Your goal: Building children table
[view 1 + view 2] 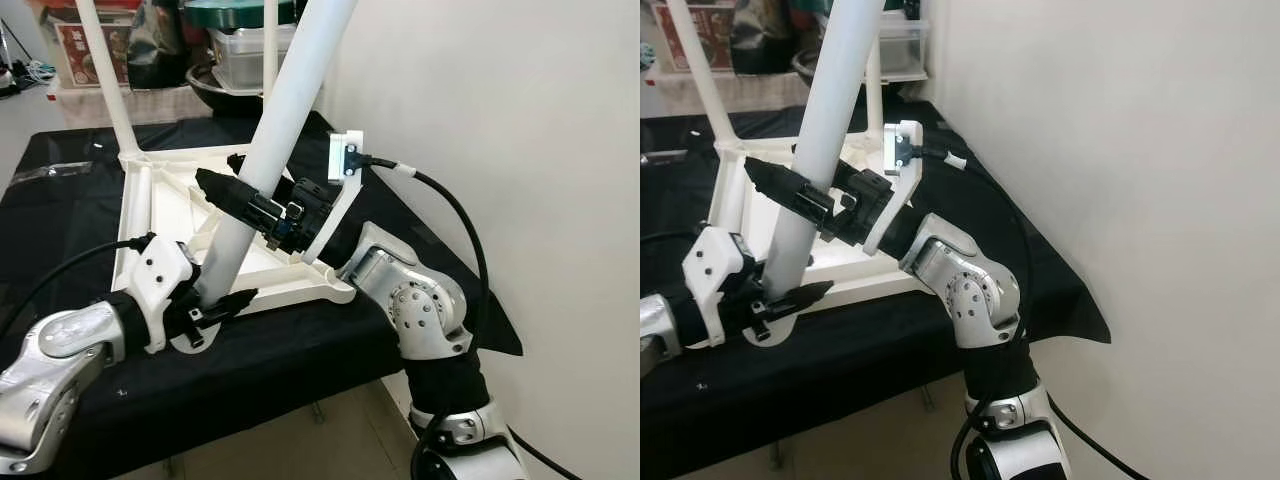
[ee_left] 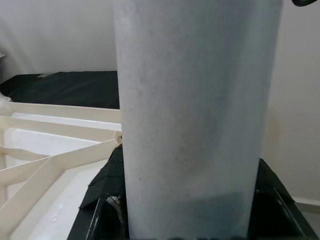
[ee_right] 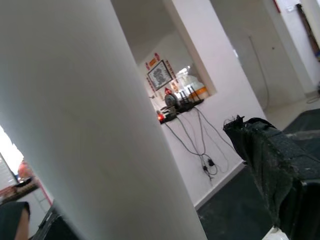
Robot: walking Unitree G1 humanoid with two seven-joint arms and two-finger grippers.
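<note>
My left tool (image 1: pixel 205 305) pinches the white table leg (image 1: pixel 275 130) near its lower end, just at the near corner of the cream table frame (image 1: pixel 165 200). My right tool (image 1: pixel 245 200) is open around the same leg, higher up, one black finger (image 1: pixel 225 190) on each side. The leg stands tilted, its top leaning to the wall (image 1: pixel 500 120) on my right. The frame lies upside down on the tabletop (image 1: pixel 60 210), which has a black cloth, and another thin leg (image 1: pixel 105 75) rises from its far corner
</note>
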